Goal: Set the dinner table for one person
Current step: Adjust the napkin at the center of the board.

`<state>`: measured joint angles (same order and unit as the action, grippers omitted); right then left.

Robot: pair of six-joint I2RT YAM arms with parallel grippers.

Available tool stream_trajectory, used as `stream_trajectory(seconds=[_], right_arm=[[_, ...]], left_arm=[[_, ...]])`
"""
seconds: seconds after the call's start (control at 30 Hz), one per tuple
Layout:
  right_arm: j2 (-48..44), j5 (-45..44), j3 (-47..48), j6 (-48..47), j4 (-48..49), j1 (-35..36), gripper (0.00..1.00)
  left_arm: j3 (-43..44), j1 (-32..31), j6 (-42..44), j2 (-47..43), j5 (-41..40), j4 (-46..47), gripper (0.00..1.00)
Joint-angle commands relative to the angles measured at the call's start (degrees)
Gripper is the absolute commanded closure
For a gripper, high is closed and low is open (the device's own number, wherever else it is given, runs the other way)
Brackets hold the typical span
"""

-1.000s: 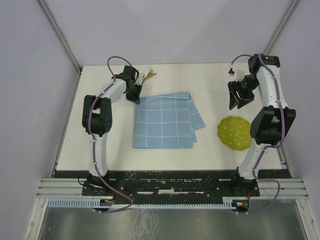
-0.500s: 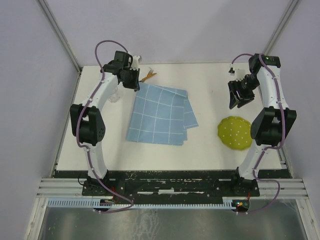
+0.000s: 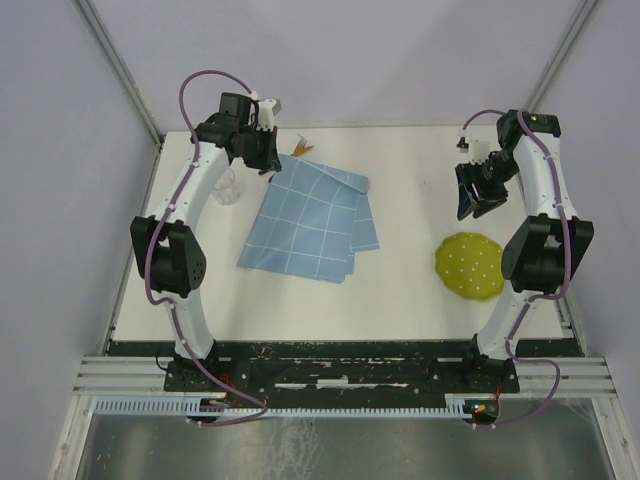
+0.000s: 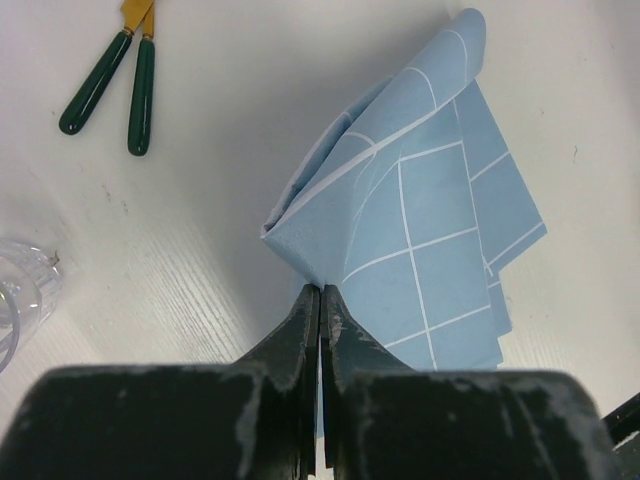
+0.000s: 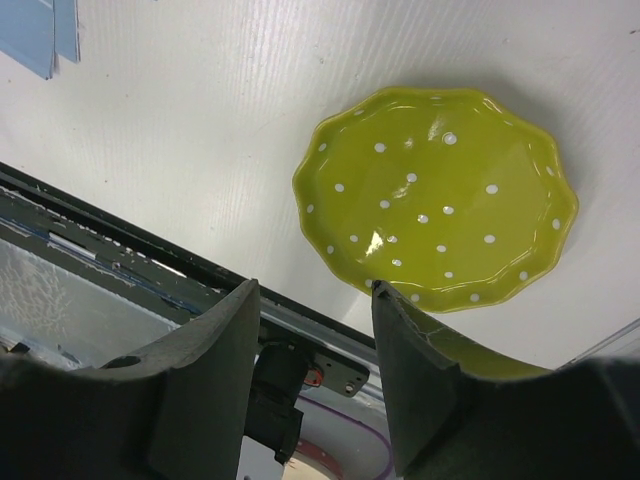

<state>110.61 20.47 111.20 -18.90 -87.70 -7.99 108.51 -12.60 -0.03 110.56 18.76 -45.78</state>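
A light-blue cloth with a white grid (image 3: 310,215) lies skewed on the off-white dinner table (image 3: 400,290). Its far corner is lifted. My left gripper (image 3: 268,160) is shut on that corner at the back left. In the left wrist view the cloth (image 4: 430,220) bunches up right at the closed tips of the left gripper (image 4: 321,290). A green plate with white dots (image 3: 470,267) sits at the right. My right gripper (image 3: 470,210) hangs open above the table just behind the plate, holding nothing. The right wrist view shows the plate (image 5: 440,195) beyond the open right gripper (image 5: 314,287).
Cutlery with dark green handles (image 3: 300,148) lies at the back, just right of the left gripper; two handles (image 4: 110,85) show in the left wrist view. A clear glass (image 3: 227,187) stands near the left edge, beside the left arm. The black base rail (image 3: 330,360) runs along the near edge.
My left gripper has moved up with the cloth's corner in it. The cloth has been dragged left and turned. The right arm has barely moved.
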Motion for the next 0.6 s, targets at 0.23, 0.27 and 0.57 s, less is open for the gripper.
stream_trajectory(seconds=[0.23, 0.27, 0.57], right_arm=[[-3.4, 1.4, -2.5, -0.3, 0.6, -0.1, 0.44], [-3.3, 2.0, -2.4, -0.2, 0.7, -0.1, 0.44], [2.0, 0.8, 8.7, 1.1, 0.6, 8.6, 0.41]], left_arm=[[5.6, 0.3, -2.2, -1.8, 3.8, -0.3, 0.97], [5.6, 0.3, -2.2, -1.8, 4.1, -0.2, 0.97], [6.7, 0.3, -2.1, -2.1, 12.5, 0.1, 0.97]])
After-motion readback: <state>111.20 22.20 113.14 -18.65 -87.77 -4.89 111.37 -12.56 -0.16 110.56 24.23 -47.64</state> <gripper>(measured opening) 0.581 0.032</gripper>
